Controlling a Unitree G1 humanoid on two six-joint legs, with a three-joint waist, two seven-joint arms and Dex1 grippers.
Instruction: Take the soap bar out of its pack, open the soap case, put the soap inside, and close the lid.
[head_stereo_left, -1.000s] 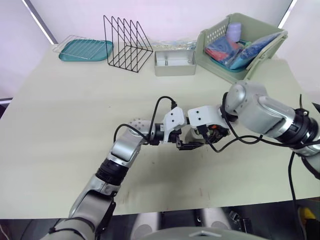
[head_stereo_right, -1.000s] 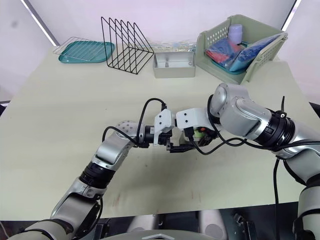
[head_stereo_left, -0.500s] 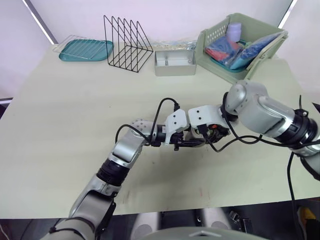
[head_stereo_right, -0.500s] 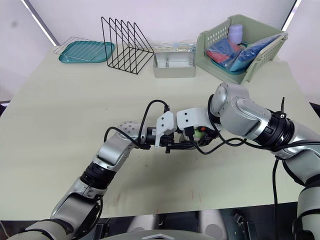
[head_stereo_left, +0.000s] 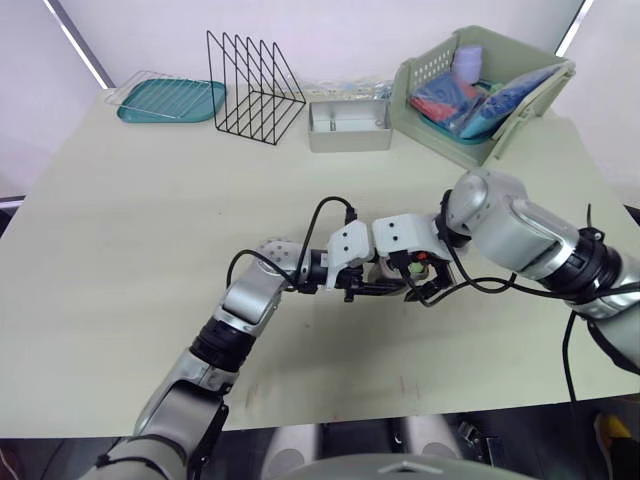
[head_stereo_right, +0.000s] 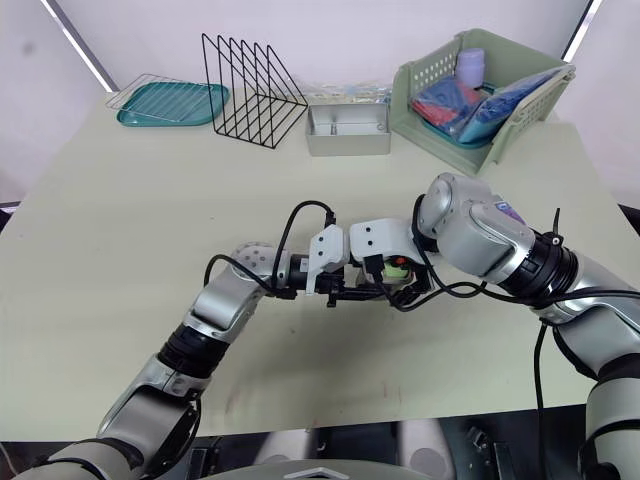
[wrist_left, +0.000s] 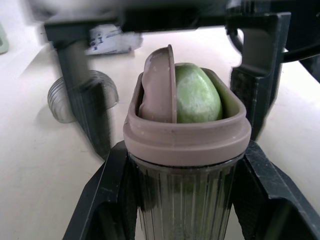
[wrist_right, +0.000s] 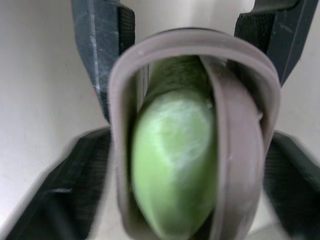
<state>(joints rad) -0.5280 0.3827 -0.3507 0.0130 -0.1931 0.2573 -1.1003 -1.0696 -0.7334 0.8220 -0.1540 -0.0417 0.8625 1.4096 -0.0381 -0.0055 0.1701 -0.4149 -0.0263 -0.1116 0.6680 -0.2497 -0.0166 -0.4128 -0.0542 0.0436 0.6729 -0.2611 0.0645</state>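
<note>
The case (wrist_left: 186, 135) is held off the bench (head_stereo_left: 150, 230) near its middle, where the two arms meet. It is a ribbed clear tub with a mauve rim, and its mouth is open. The left tool (head_stereo_left: 385, 289) pinches it, one black finger (wrist_left: 102, 200) pressed against each side of the ribbed body.

The green soap (wrist_left: 197, 95) sits inside the case, its rounded end level with the rim. A flat mauve insert (wrist_left: 159, 85) stands on edge touching the soap, also inside the case.

The right tool (head_stereo_left: 412, 282) faces the case mouth. Its fingers (wrist_left: 255, 75) are spread, one on each side of the rim. One stands just beside the rim, and a strip of bench shows between the other and the case.

A clear ribbed cap (wrist_left: 62, 102) lies on the bench just beside the case, partly behind a right finger. Farther beyond the case lies a white pack (wrist_left: 107, 39) with blue print, too blurred to read.

Well beyond the case, along the bench's far edge, stand a teal tray (head_stereo_left: 170, 100), a black wire rack (head_stereo_left: 255, 90), a grey tin (head_stereo_left: 350, 125) and a green basket (head_stereo_left: 430, 70) holding bright things.
</note>
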